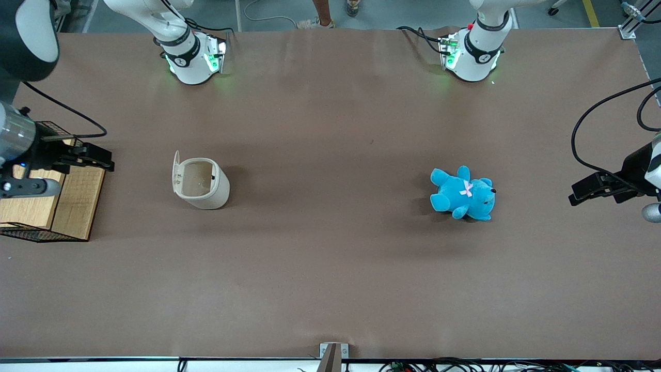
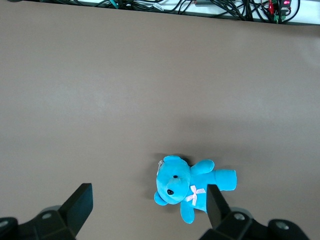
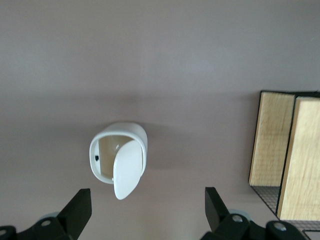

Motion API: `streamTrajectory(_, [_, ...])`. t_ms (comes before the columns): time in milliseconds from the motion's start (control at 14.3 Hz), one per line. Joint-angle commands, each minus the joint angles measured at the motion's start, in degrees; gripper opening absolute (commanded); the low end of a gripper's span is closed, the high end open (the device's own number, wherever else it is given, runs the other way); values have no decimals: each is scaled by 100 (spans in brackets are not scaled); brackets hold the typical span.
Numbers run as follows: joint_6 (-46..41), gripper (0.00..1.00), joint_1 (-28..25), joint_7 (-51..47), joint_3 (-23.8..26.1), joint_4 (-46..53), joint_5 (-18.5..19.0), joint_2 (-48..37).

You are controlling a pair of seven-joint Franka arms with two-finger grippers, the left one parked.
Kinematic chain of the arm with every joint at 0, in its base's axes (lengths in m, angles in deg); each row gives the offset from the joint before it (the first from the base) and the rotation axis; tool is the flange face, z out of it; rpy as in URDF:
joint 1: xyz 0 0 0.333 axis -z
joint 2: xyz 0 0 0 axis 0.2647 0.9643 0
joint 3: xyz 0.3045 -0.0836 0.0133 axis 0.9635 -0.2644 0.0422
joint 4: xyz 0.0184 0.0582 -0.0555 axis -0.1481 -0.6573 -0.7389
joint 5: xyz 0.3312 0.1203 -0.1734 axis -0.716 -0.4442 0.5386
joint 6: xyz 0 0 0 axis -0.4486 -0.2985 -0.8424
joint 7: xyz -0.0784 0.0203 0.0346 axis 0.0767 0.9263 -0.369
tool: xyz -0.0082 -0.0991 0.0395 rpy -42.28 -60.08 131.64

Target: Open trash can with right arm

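Note:
The cream-white trash can (image 1: 209, 192) stands on the brown table toward the working arm's end. Its lid (image 1: 176, 171) is flipped up and the tan inside shows. My right arm's gripper (image 1: 106, 159) hangs above the wood-and-mesh box, well apart from the can, nearer the table's end. Its two black fingers are spread wide with nothing between them. In the right wrist view the can (image 3: 121, 134) and its raised lid (image 3: 127, 171) lie ahead of the open gripper (image 3: 146, 199), not touching it.
A wood-and-wire-mesh box (image 1: 72, 201) stands at the working arm's end of the table and also shows in the right wrist view (image 3: 295, 155). A blue teddy (image 1: 462, 195) lies toward the parked arm's end, seen too in the left wrist view (image 2: 187, 186).

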Motion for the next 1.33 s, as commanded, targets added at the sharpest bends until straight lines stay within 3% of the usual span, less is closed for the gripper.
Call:
streamTrajectory(0, [71,100,26,3,27,-151,67,-456])
streamTrajectory(488, [228,100,351,204,71,-686,67,-887])
streamTrajectory(1256, [563,100,334,214,62,-1241,41,-1072])
